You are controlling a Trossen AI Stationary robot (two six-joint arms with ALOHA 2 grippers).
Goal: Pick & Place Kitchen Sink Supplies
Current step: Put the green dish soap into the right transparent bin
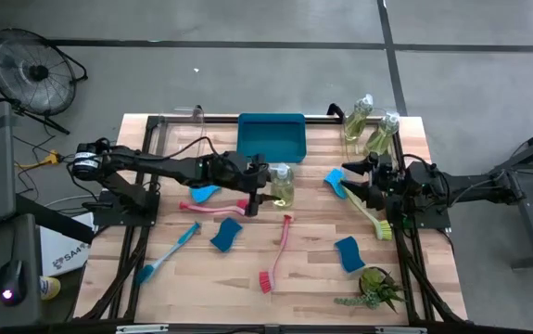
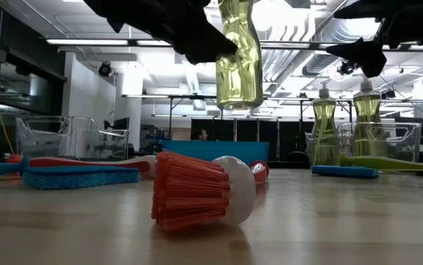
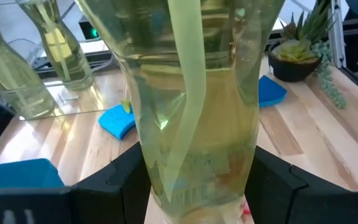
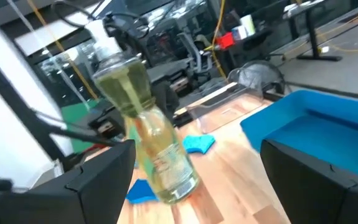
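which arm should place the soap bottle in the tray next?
Left. Its pincer already holds the soap bottle lifted off the table, just below the blue tray. The right pincer is open and empty, farther off.

No text, label, brand, number or sign can be read in any view. The bottle held by the left gripper carries pale print on its clear wall, seen in the right wrist view, but the characters are too blurred to make out. A white box on the floor beside the table's left edge bears dark lettering in the high view; it is too small to read with certainty. The green lit panel behind the table shows no legible characters.
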